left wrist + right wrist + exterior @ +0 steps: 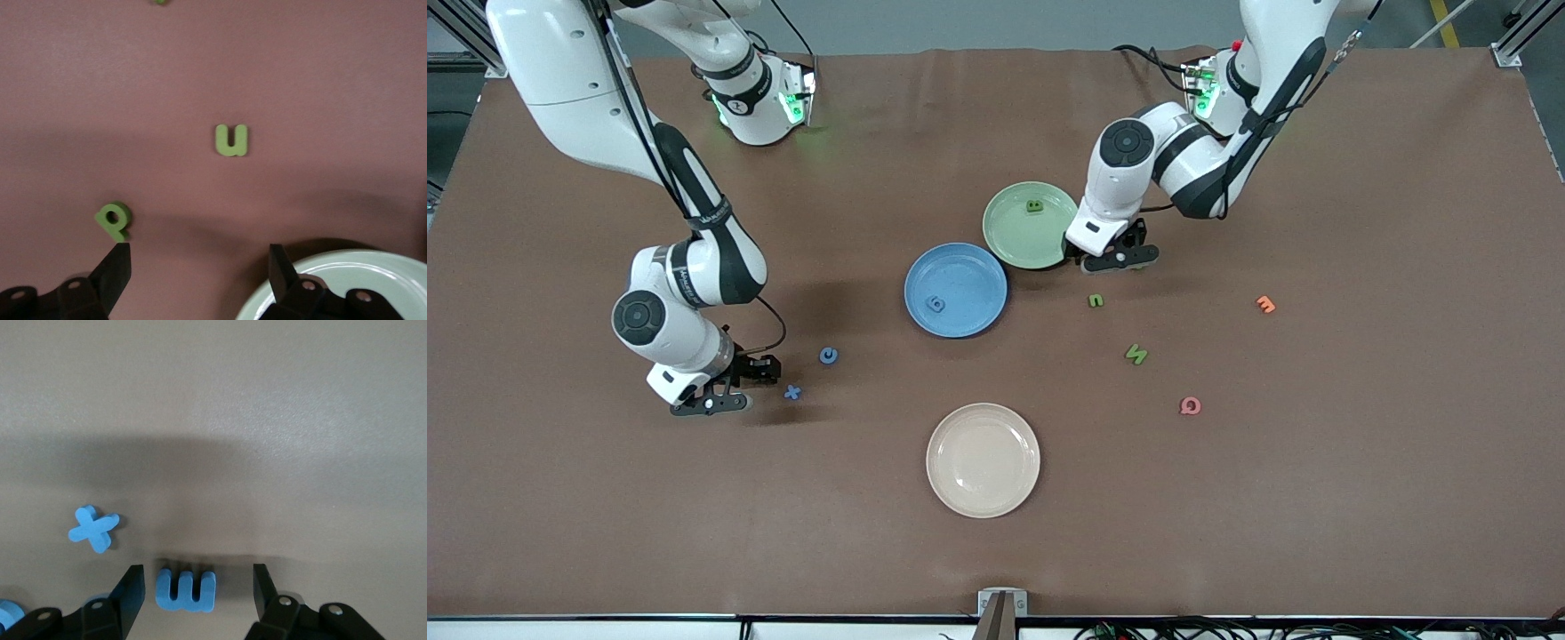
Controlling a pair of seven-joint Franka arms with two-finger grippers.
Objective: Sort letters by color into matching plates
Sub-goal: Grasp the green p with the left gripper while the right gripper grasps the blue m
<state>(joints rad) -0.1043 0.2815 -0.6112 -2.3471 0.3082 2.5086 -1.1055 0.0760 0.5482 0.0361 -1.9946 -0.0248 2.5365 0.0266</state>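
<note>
My right gripper (713, 404) is low over the table near the right arm's end, open, with its fingers on either side of a blue m (186, 591). The m is hidden in the front view. A blue x (792, 391) and a blue c (829, 356) lie beside the gripper; the x also shows in the right wrist view (94, 528). The blue plate (969, 267) holds a blue g (935, 303). The green plate (1018, 236) holds one green letter (1035, 206). My left gripper (1120, 260) is open and empty beside the green plate (360, 273), close to a green p (113, 219). A green u (231, 140) lies beside it.
The green u (1096, 300) and another green letter (1136, 354) lie nearer the front camera than the left gripper. An orange letter (1265, 304) and a pink letter (1190, 406) lie toward the left arm's end. A cream plate (983, 498) sits nearest the front camera.
</note>
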